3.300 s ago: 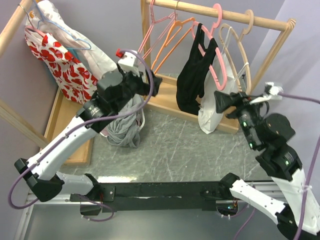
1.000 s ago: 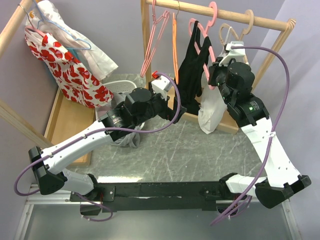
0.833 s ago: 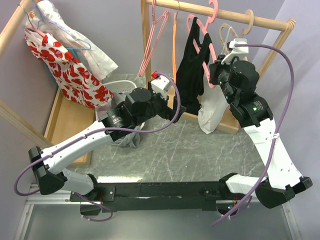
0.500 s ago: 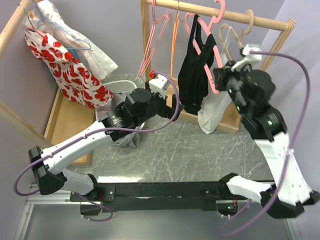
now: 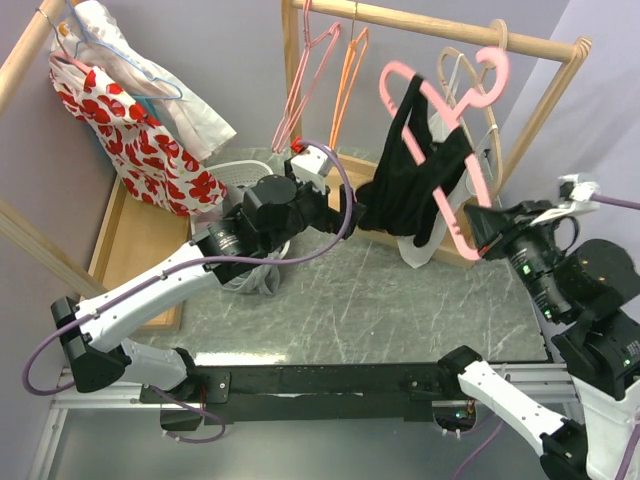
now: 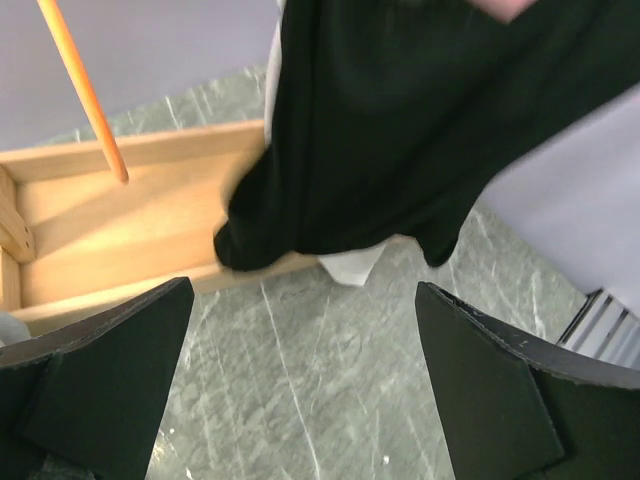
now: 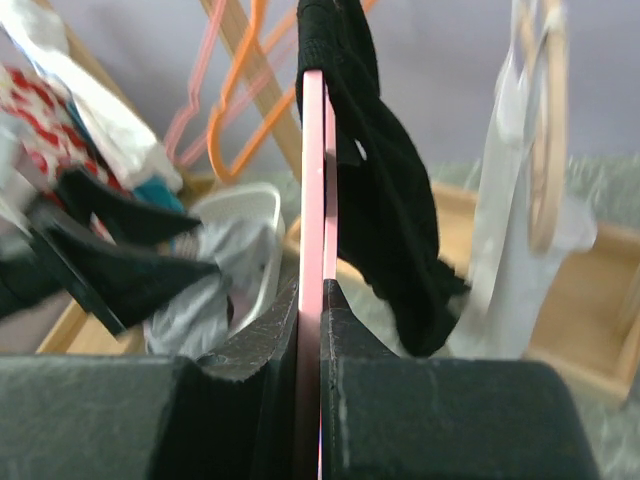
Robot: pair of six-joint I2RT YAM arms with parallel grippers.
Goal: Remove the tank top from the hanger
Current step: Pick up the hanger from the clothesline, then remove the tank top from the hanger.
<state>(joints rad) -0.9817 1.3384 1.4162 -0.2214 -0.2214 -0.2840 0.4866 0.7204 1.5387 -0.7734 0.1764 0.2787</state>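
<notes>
The black tank top (image 5: 412, 185) hangs on a pink hanger (image 5: 436, 135) that is tilted and blurred, its hook just below the wooden rail (image 5: 400, 17). My right gripper (image 5: 470, 243) is shut on the hanger's lower end. In the right wrist view the pink hanger (image 7: 313, 180) stands edge-on between the fingers of that gripper (image 7: 321, 300), with the tank top (image 7: 385, 170) draped to its right. My left gripper (image 5: 352, 218) is open beside the tank top's lower left edge. From the left wrist, the tank top (image 6: 400, 120) hangs just beyond the open left gripper (image 6: 300, 400).
Empty pink (image 5: 305, 75) and orange hangers (image 5: 345, 75) hang on the rail. A white garment (image 5: 425, 245) on a beige hanger (image 5: 470, 85) hangs behind the tank top. The rack's wooden base (image 6: 130, 230) lies below. A white basket (image 5: 235, 175) of grey clothes sits under my left arm, a red-patterned garment (image 5: 130, 135) far left.
My right arm has swung back to the right and down, pulling the pink hanger with the tank top off the rail and tilting it. My left gripper stays open by the hem.
</notes>
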